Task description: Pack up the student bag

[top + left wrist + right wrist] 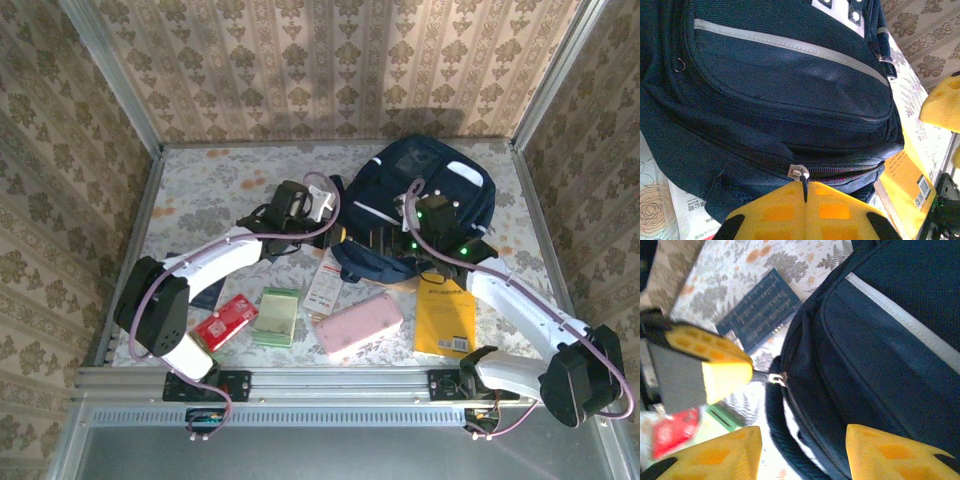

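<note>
The student bag [445, 175] is lying at the far right-centre of the table [200, 200], soft and probably sagging under any tug. The left gripper [805, 192] is pinching the zipper pull [801, 175], the surest handle. The right gripper [800, 437] is hanging open, its jaws straddling the bag's edge.

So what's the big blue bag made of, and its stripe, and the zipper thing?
The student bag looks like woven navy cloth, maybe nylon or polyester: a fine matte weave shows. Its stripe looks like smooth pale reflective tape, stitched on. The zipper slider glints silver, so probably metal; its dark pull tab is too small to tell.
</note>
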`<state>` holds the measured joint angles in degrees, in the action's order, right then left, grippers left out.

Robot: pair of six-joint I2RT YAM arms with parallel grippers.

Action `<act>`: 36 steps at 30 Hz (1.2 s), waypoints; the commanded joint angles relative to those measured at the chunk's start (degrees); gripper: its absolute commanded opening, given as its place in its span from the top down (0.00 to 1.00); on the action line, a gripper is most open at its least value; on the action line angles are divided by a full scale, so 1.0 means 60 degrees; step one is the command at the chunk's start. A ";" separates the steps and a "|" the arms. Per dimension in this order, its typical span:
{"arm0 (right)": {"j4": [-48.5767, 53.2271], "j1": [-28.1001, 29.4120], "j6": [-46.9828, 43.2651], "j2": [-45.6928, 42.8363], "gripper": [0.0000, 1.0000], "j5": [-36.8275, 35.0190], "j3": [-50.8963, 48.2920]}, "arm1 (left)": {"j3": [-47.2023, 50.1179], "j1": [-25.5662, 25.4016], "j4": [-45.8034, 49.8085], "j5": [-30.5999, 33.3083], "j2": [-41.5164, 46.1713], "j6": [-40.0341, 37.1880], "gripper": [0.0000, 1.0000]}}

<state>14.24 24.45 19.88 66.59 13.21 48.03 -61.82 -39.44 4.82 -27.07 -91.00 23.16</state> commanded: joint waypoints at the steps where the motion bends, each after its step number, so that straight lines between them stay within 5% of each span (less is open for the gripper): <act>1: -0.0917 0.0071 -0.2948 0.0068 0.51 -0.0242 -0.0120 | 0.0101 -0.0029 -0.0782 -0.0344 -0.0013 0.0334 1.00; 5: -0.0676 0.0106 -0.3246 0.1032 0.49 0.0468 0.0171 | 0.0081 -0.0018 -0.0887 -0.0379 -0.0227 0.0406 1.00; 15: -0.0672 0.0364 -0.3247 0.2375 0.45 -0.0333 0.0382 | 0.0077 -0.0015 -0.0988 -0.0506 -0.0306 0.0508 1.00; 18: -0.0616 0.0393 -0.3225 0.2746 0.56 -0.0988 0.0552 | 0.0123 0.0000 -0.1008 -0.0494 -0.0274 0.0511 1.00; 21: -0.0631 0.0393 -0.3196 0.2778 0.88 -0.1245 0.0599 | 0.0124 0.0015 -0.0963 -0.0471 -0.0258 0.0491 1.00; 23: -0.0699 0.0392 -0.3158 0.2646 1.00 -0.1153 0.0559 | 0.0139 0.0033 -0.0902 -0.0403 -0.0285 0.0451 1.00; 36: -0.0797 0.0550 -0.2698 0.0984 1.00 -0.0722 0.0044 | -0.0482 0.0078 -0.0169 0.1221 -0.0814 -0.0116 1.00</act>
<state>10.83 27.29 2.11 76.29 9.63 48.03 -62.92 -39.46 0.75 -26.55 -94.48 24.99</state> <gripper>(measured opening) 0.077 0.060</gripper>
